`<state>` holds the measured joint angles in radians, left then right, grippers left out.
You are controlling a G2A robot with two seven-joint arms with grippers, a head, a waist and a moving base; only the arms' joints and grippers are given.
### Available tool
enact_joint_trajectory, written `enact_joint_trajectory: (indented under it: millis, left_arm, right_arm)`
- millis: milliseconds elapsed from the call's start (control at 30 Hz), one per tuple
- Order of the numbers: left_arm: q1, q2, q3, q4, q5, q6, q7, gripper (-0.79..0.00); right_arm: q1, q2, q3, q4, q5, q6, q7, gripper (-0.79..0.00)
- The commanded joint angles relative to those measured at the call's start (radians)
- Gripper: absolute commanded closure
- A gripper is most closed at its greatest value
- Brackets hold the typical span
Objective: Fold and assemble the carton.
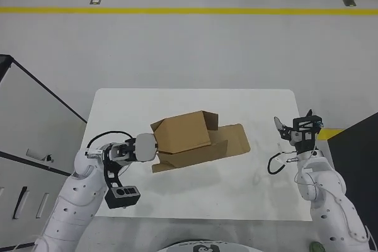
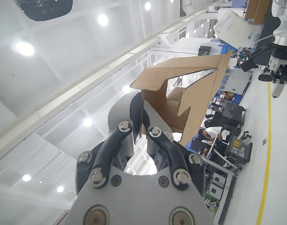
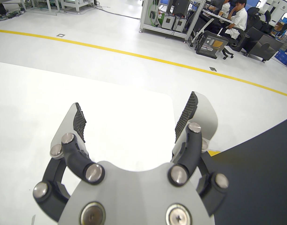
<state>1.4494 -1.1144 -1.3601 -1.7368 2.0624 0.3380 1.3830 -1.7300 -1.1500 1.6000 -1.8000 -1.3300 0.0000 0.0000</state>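
Note:
A brown cardboard carton (image 1: 190,140) is held up in the air over the middle of the white table (image 1: 252,189), its flaps spread toward the right. My left gripper (image 1: 152,147) is shut on the carton's left edge. In the left wrist view the carton (image 2: 181,90) rises beyond the fingers (image 2: 155,120), which pinch a cardboard panel between them. My right gripper (image 1: 283,128) hangs open over the table's right edge, well apart from the carton. In the right wrist view that gripper (image 3: 135,111) has its ribbed pads (image 3: 186,113) spread wide with nothing between them.
A dark panel (image 1: 359,157) stands off the table's right side, close to the right arm. A grey slanted surface (image 1: 25,120) lies to the left. A yellow floor line (image 1: 189,11) runs behind the table.

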Motion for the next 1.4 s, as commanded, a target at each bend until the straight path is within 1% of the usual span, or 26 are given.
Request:
enact_joint_trajectory:
  millis: [0, 367, 433, 500, 600, 733, 867, 967, 1200, 1367]
  left_arm:
    - [0.004, 0.0, -0.007, 0.0, -0.011, 0.005, 0.007, 0.0]
    - [0.004, 0.0, -0.007, 0.0, -0.011, 0.005, 0.007, 0.0]
    - [0.009, -0.001, -0.007, -0.016, -0.028, 0.004, -0.032, 0.0]
    - [0.007, -0.003, -0.005, -0.032, -0.044, 0.002, -0.044, 0.0]
    - [-0.02, -0.007, 0.017, -0.04, -0.072, -0.016, -0.048, 0.0]
    - [-0.079, -0.016, 0.056, -0.037, -0.121, -0.043, -0.05, 0.0]
    - [-0.124, -0.022, 0.081, -0.025, -0.143, -0.067, -0.019, 0.0]
    - [-0.14, -0.025, 0.094, -0.013, -0.165, -0.079, 0.01, 0.0]
    - [-0.153, -0.027, 0.106, 0.005, -0.189, -0.132, 0.076, 0.0]
    - [-0.153, -0.027, 0.102, 0.006, -0.184, -0.129, 0.08, 0.0]
  right_arm:
    - [0.0, 0.0, 0.0, 0.0, 0.0, 0.0, 0.0, -0.785]
    - [0.0, 0.0, 0.0, 0.0, 0.0, 0.0, 0.0, -0.785]
    - [0.0, 0.0, 0.0, 0.0, 0.0, 0.0, 0.0, -0.785]
    - [0.0, 0.0, 0.0, 0.0, 0.0, 0.0, 0.0, -0.785]
    - [0.0, 0.0, 0.0, 0.0, 0.0, 0.0, 0.0, -0.785]
    - [0.0, 0.0, 0.0, 0.0, 0.0, 0.0, 0.0, -0.785]
    - [0.0, 0.0, 0.0, 0.0, 0.0, 0.0, 0.0, -0.785]
    - [0.0, 0.0, 0.0, 0.0, 0.0, 0.0, 0.0, -0.785]
    - [0.0, 0.0, 0.0, 0.0, 0.0, 0.0, 0.0, -0.785]
    - [0.0, 0.0, 0.0, 0.0, 0.0, 0.0, 0.0, -0.785]
